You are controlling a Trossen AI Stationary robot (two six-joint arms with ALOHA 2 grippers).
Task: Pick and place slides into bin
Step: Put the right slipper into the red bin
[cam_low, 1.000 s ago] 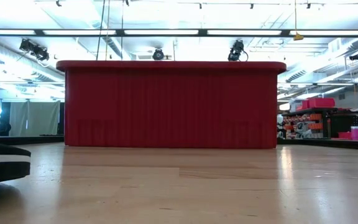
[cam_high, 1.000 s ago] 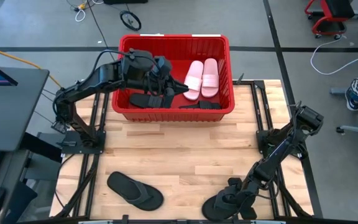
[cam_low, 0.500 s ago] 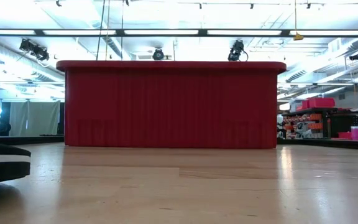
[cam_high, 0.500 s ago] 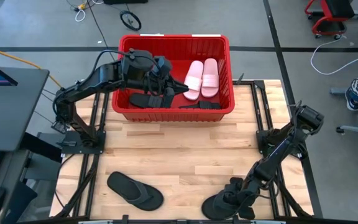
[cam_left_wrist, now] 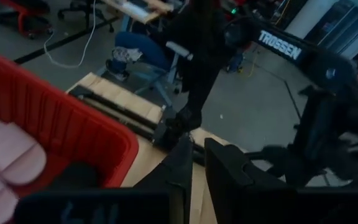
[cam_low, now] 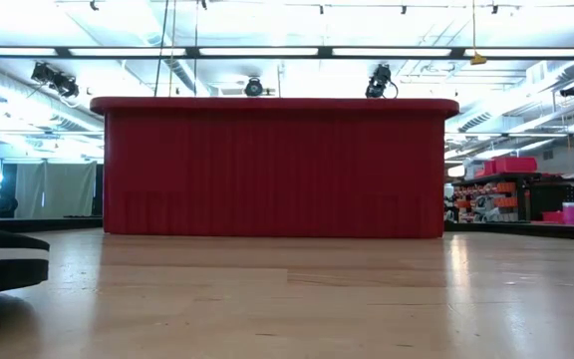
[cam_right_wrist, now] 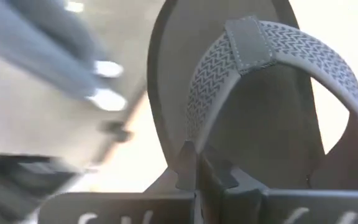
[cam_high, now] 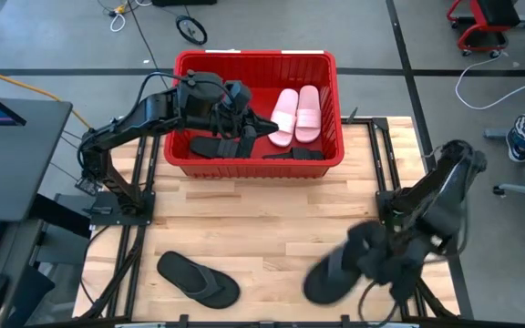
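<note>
The red bin (cam_high: 339,109) stands at the table's far side, its wall (cam_low: 272,170) filling the low view. Inside lie two pink slides (cam_high: 296,114) and black slides (cam_high: 215,146). My left gripper (cam_high: 264,128) hovers over the bin, its fingers (cam_left_wrist: 199,168) only narrowly open with nothing between them. Near the table's front right, my right gripper (cam_high: 372,253) is shut on a black thong flip-flop (cam_high: 329,275). A second black flip-flop (cam_high: 199,279) lies sole-down on the table at the front left. My right gripper pinches one side arm of the flip-flop's patterned thong strap (cam_right_wrist: 194,134) between its two fingers, well back from the toe post (cam_right_wrist: 248,32). The fingers come from above. The sole (cam_right_wrist: 166,74) hangs under the strap, tilted; motion blur hides whether its end still touches the table.
Bare wooden tabletop (cam_high: 262,219) stretches between the bin and the flip-flops. Black frame rails (cam_high: 139,228) run along both table sides. In the left wrist view, a seated person's leg (cam_left_wrist: 138,50) shows beyond the table's right side.
My right gripper has shut on the flip-flop's strap and risen from the near edge, swinging slightly toward the far edge. The flip-flop has come up with it and turned. My left gripper has stayed still over the bin.
</note>
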